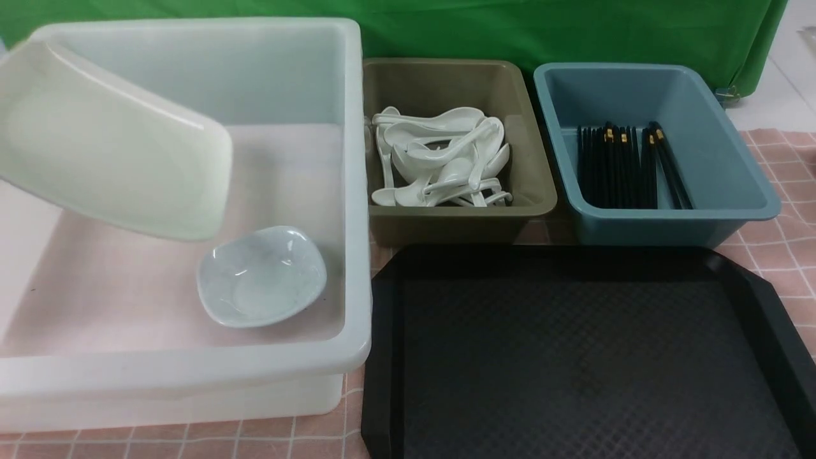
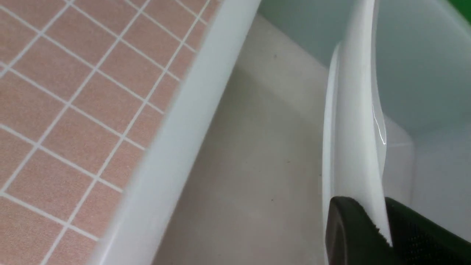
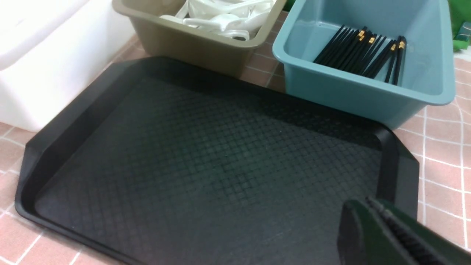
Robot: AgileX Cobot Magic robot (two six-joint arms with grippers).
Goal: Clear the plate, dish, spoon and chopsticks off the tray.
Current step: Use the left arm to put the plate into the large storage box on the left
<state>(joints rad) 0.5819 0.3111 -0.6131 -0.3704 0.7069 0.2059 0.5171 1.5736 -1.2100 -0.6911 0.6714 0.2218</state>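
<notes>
Plate: we see the large white plate (image 1: 108, 140) tilted in the air above the far left part of the white tub (image 1: 357, 191). Its left side is cut off by the front view's edge.
Left claw: only the left wrist view shows it. The left claw (image 2: 381, 221) is clamped on the plate's (image 2: 355, 121) rim, one dark finger on each face. The plate stands edge-on there, over the tub's floor and inside its rim (image 2: 176, 140).
Dish: the small white dish (image 1: 261, 275) sits on the tub floor near the front right corner, below the plate's lower corner. We cannot tell how much gap lies between them.
Spoon: white spoons (image 1: 440, 156) lie heaped in the olive tub (image 1: 440, 83). We cannot tell the task's spoon from the others.
Chopsticks: black chopsticks (image 1: 628, 166) with gold bands lie side by side in the blue tub (image 1: 720, 159). We cannot pick out the task's pair.
Tray: the black tray (image 1: 574, 357) lies in front of the olive and blue tubs, just beside the white tub. Its front edge runs out of the front view, and only part of its diamond-pattern floor (image 3: 206, 165) shows.
Right claw: the right claw (image 3: 371, 206) is clenched on nothing, its toothed fingers pressed together near the tray's right rim. Only its tip is visible.
Open room: tub floor lies open to the left of the dish and behind it.
Surface: a pink checked cloth (image 1: 784, 236) covers the surface.
</notes>
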